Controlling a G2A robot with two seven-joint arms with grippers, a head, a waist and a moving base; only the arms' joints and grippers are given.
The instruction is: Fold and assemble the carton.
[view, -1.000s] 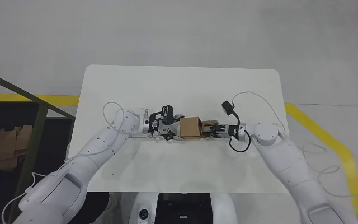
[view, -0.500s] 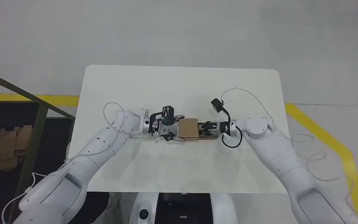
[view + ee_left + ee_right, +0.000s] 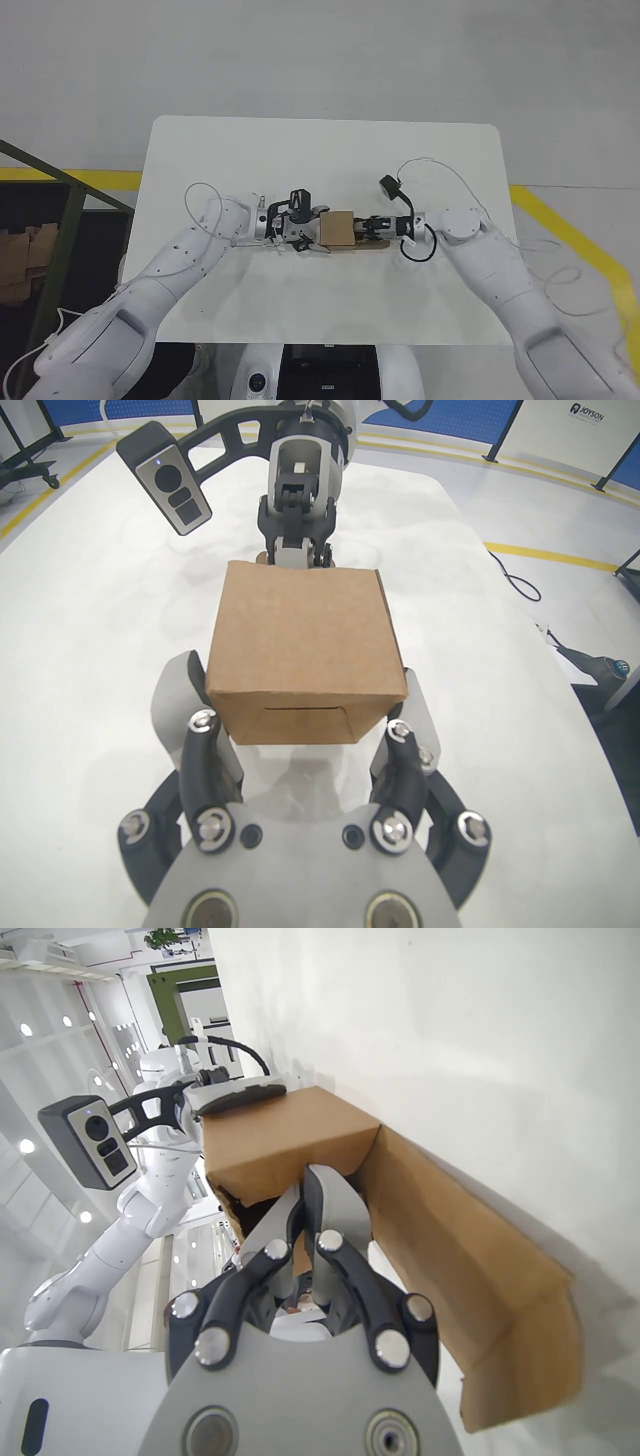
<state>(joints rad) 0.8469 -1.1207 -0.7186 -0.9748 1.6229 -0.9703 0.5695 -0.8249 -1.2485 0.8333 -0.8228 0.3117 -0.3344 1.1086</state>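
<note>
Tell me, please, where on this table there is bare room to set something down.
The table is bare in a broad strip between the carton and its far edge, and in another toward its near edge. The middle is crowded: the left pincer and right pincer stand at the carton's opposite ends.

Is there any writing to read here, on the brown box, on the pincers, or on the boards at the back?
On the carton: no print on the faces that show.
On the left pincer and the right pincer: none.
On the white board in the room behind: a small brand mark, with a finer line under it too small to read.
</note>
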